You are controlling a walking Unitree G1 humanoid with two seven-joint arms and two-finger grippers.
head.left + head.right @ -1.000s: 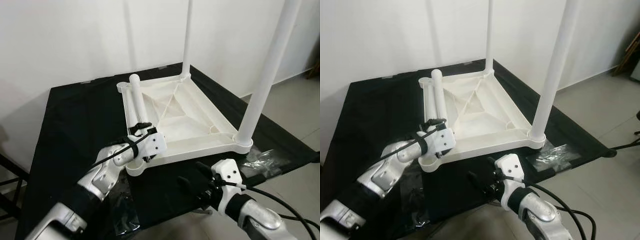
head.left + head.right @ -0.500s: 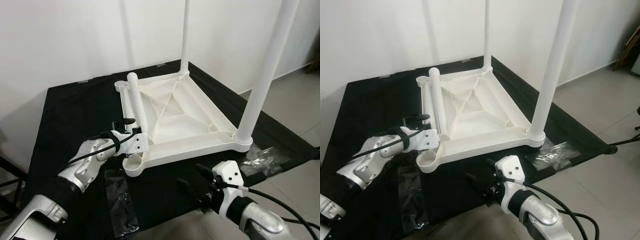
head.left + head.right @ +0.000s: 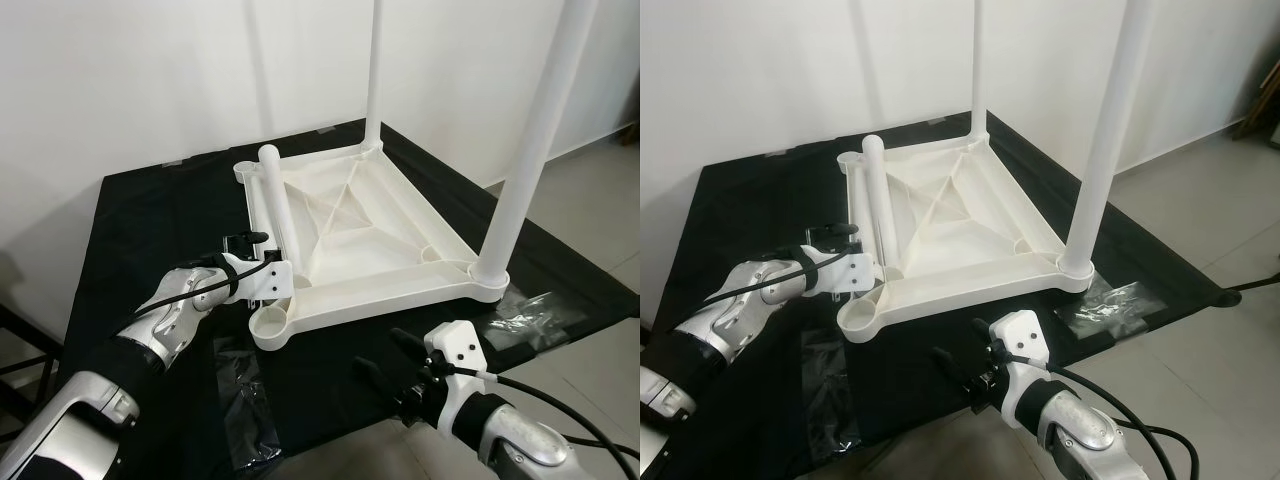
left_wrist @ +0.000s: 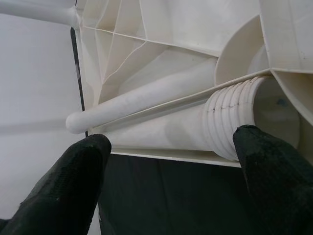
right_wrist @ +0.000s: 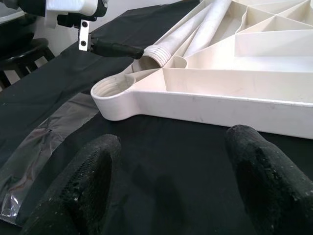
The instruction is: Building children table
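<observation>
L gripper point(image 3: 262, 262) sits at the near-left corner of the upturned white table top point(image 3: 370, 235), fingers spread wide, both on the outer side of a loose leg point(image 4: 234, 125), one by its threaded end, not clamped on it. R gripper point(image 3: 385, 362) hangs over the near edge of the black cloth point(image 3: 150, 230), just in front of the table top, also spread wide w/ nothing between the fingers.

L wrist cam gives what the head cams can't: the screw ridges on that leg end, plus a second loose leg point(image 4: 146, 98) lying alongside, inside the tray-like underside. R wrist cam looks low across the cloth & shows the empty round socket point(image 5: 110, 88) at the near-left corner, w/ the L gripper's fingertips point(image 5: 115, 49) beyond it.

Head cams: table top lies upside down mid-cloth; two legs already stand upright, one far corner point(image 3: 375, 70), one near-right corner point(image 3: 525, 150). Clear plastic bags on the cloth, one near left point(image 3: 240, 400), one near right point(image 3: 525, 318). White wall behind, tiled floor to the right.
</observation>
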